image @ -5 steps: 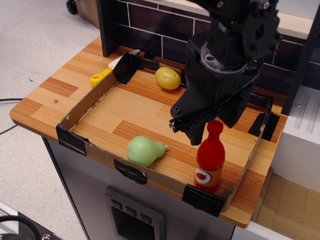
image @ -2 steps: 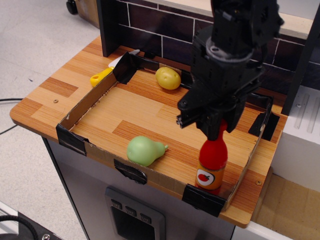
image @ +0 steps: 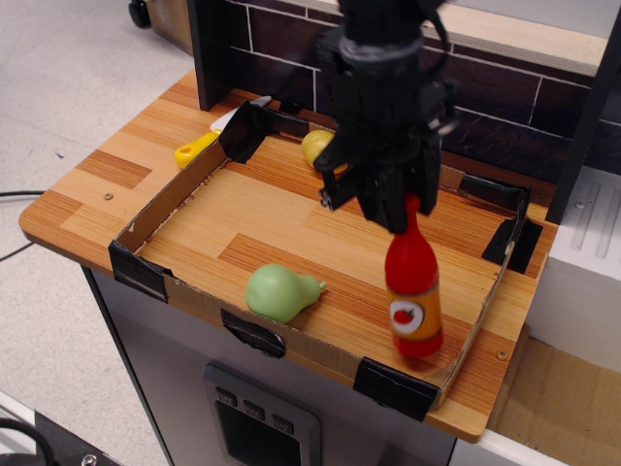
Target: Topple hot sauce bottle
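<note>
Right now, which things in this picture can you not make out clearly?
- Hot sauce bottle cap: covered by the tool; open or shut, I cannot tell.
- Bottle base: motion blur, so contact with the tray floor is unclear.
- Yellow fruit: mostly behind the arm.
- Yellow-handled object: partly behind the tray wall.

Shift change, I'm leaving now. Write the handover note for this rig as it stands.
Gripper: at the cap of the hot sauce bottle; the view does not show whether the jaws are closed on it or just pushing.
Bottle: near the right front corner of the cardboard tray, leaning with its top toward the tray's middle, base blurred, not lying flat.
Green pear lies by the front wall, apart from the bottle.
Done: the tip has begun.
Left: bring the bottle fully onto its side, then clear the arm.
</note>
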Action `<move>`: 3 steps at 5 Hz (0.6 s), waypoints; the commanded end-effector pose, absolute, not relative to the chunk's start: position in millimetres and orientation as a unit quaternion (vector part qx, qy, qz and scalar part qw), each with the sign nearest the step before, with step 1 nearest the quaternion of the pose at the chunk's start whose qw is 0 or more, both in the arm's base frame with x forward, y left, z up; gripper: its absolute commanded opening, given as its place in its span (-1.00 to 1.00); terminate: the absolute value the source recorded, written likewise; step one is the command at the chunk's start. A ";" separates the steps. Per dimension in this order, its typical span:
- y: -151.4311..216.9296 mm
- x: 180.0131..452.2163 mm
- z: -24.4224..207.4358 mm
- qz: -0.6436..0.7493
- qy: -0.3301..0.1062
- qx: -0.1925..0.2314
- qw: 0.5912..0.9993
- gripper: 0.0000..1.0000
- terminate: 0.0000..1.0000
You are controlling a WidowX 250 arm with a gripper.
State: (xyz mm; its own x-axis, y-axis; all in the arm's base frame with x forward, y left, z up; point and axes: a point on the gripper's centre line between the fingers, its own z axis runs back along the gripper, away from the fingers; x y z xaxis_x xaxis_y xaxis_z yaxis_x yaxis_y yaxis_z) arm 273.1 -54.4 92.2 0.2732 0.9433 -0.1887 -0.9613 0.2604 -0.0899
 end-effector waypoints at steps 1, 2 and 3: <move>-44.8 303.7 87.4 0.637 0.095 -0.176 0.744 -1.00 -1.00; -44.1 307.1 81.3 0.638 0.078 -0.168 0.748 -1.00 -1.00; -38.5 310.9 75.4 0.634 -0.031 -0.099 0.766 -1.00 -1.00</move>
